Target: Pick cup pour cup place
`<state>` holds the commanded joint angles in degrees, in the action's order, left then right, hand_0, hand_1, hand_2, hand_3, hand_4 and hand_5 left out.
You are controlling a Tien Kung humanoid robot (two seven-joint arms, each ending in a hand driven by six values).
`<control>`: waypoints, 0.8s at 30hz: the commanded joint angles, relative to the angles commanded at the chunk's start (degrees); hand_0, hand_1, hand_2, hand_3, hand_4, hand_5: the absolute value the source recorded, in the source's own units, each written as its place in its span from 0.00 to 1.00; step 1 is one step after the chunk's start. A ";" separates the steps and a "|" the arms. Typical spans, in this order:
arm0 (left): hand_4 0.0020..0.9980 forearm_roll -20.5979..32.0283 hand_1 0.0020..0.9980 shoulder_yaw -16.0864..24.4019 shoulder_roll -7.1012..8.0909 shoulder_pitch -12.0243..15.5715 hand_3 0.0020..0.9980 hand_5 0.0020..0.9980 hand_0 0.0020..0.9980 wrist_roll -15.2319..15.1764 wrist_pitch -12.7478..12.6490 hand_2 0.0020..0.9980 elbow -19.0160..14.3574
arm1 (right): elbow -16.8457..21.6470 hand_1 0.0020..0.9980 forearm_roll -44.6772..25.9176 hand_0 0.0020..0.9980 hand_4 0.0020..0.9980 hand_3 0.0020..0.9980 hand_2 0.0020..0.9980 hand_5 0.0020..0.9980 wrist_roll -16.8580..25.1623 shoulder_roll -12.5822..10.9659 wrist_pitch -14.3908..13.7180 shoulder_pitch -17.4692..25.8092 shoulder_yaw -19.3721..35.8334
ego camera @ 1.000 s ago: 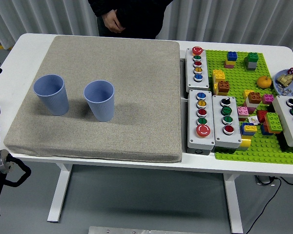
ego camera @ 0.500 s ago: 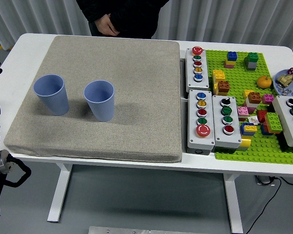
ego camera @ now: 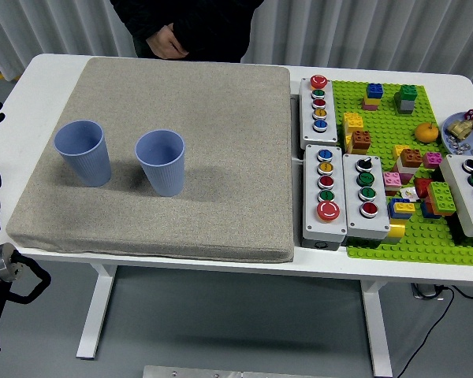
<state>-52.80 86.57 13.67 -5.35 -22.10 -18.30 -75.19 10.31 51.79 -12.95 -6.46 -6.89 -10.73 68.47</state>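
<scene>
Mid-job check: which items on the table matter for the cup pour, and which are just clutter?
For the job:
left blue cup
right blue cup
grey mat under both

Lying about:
button boxes
green brick baseplate with bricks
small orange

2 blue cups (ego camera: 161,161), beige mat (ego camera: 229,142)
</scene>
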 joint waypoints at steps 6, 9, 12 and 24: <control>0.79 0.04 0.79 -0.05 0.05 -0.07 0.92 1.00 0.77 0.04 0.05 0.94 -0.08 | 0.00 0.71 -0.27 0.74 0.21 0.65 0.73 0.42 0.01 -0.01 -0.05 -0.04 -0.14; 0.79 0.04 0.79 -0.06 0.03 -0.09 0.92 1.00 0.77 0.06 0.09 0.94 -0.07 | 0.00 0.71 -0.17 0.74 0.21 0.65 0.73 0.42 0.00 -0.02 -0.02 -0.07 -0.11; 0.79 0.01 0.79 -0.11 -0.02 -0.08 0.92 1.00 0.77 0.07 0.08 0.94 -0.07 | 0.00 0.71 -0.25 0.74 0.21 0.65 0.73 0.42 0.03 -0.03 -0.02 -0.07 -0.16; 0.79 0.06 0.79 -0.24 -0.11 -0.15 0.92 1.00 0.77 0.17 0.16 0.94 -0.01 | 0.00 0.71 -0.38 0.74 0.21 0.65 0.73 0.42 0.11 -0.08 -0.07 -0.21 -0.11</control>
<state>-52.74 86.33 13.56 -5.50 -21.93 -18.14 -75.20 10.31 51.41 -12.85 -6.54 -6.97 -10.94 68.36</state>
